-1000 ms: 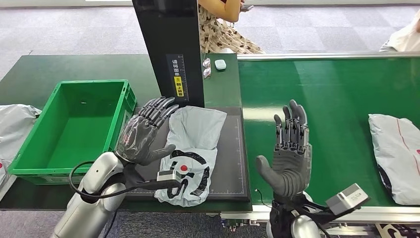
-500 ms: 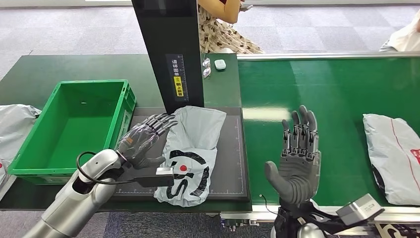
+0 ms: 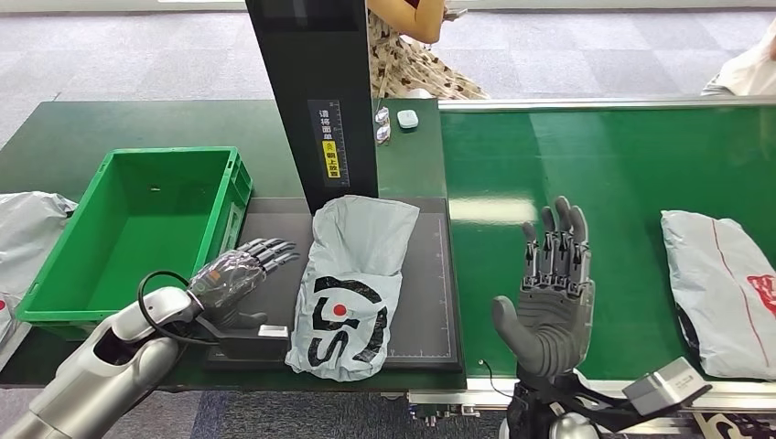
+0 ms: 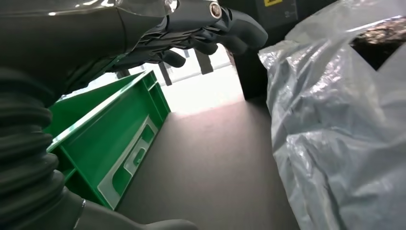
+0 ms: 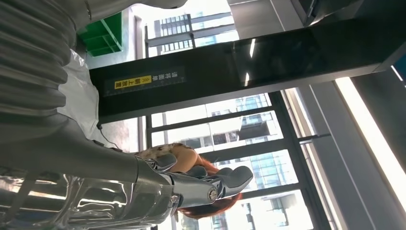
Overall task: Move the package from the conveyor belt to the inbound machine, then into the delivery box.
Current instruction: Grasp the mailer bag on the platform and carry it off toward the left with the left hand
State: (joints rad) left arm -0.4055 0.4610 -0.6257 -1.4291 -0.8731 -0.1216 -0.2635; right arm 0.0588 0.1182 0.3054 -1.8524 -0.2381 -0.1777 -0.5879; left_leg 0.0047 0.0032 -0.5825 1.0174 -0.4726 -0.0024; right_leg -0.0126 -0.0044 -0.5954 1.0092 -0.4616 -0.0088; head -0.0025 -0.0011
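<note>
Head view: grey package [image 3: 350, 283] lies flat on the dark pad of the inbound machine [image 3: 430, 274], its far end close to the foot of the black scanner column [image 3: 316, 91], its near end reaching the pad's front edge. Bare pad shows on both sides of it, a strip toward the conveyor belt [image 3: 604, 174] and a wider one toward the green delivery box [image 3: 64, 306].

Left hand [image 3: 233, 274] sits low over that wider strip, between package and box wall, fingers extended and apart, holding nothing; it lies just beside the package, not touching. Left wrist view: fingers [image 4: 230, 33] above the pad, crinkled package film [image 4: 344, 134] on one side, box rim [image 4: 103, 127] on the other, open pad running between them to the column base.

Right hand [image 3: 549, 293] is raised upright over the belt's near edge, palm toward the head camera, fingers spread, empty. Open belt lies between it and a second grey package [image 3: 723, 293] at the far right. Another grey bag [image 3: 27, 229] rests outside the box on the left.
</note>
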